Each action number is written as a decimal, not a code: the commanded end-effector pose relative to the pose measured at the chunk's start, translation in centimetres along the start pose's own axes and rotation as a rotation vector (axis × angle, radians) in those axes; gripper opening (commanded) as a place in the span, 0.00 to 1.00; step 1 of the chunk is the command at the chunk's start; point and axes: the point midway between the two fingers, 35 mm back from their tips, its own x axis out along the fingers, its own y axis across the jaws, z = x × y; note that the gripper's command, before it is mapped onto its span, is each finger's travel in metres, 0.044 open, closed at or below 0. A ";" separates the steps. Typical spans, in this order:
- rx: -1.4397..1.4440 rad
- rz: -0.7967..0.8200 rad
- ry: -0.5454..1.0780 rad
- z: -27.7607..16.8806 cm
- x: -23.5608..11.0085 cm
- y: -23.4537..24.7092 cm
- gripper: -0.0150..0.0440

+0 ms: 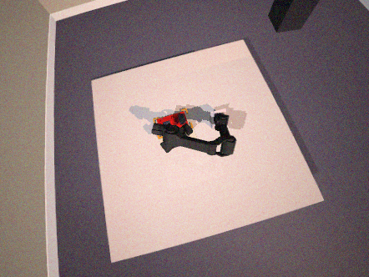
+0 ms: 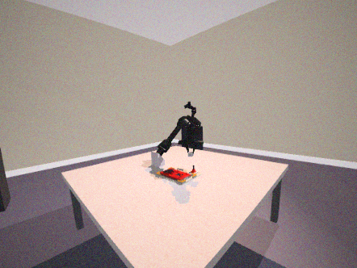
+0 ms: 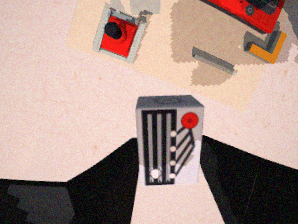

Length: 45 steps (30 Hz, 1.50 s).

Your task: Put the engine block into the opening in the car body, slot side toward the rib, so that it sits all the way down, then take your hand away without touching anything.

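A pale square table (image 2: pixel 226 226) is carrying a red car body (image 2: pixel 174 173) with orange corner pieces near its middle, while the black arm (image 1: pixel 196 144) is reaching over from the far side and hanging just beside that car body. The gripper (image 3: pixel 169 163) is clamping the engine block (image 3: pixel 169 137), a white block with black stripes and a red dot, which is hovering above the table just short of the car body's near edge. A small red piece (image 3: pixel 117 34) is lying on the table close beside the car body.
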 end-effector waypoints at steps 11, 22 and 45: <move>-0.259 0.004 -0.011 4.1 0.7 0.4 0.25; -0.462 0.004 -0.013 7.4 1.6 0.3 0.25; -0.887 0.004 -0.015 14.1 4.0 -1.1 0.25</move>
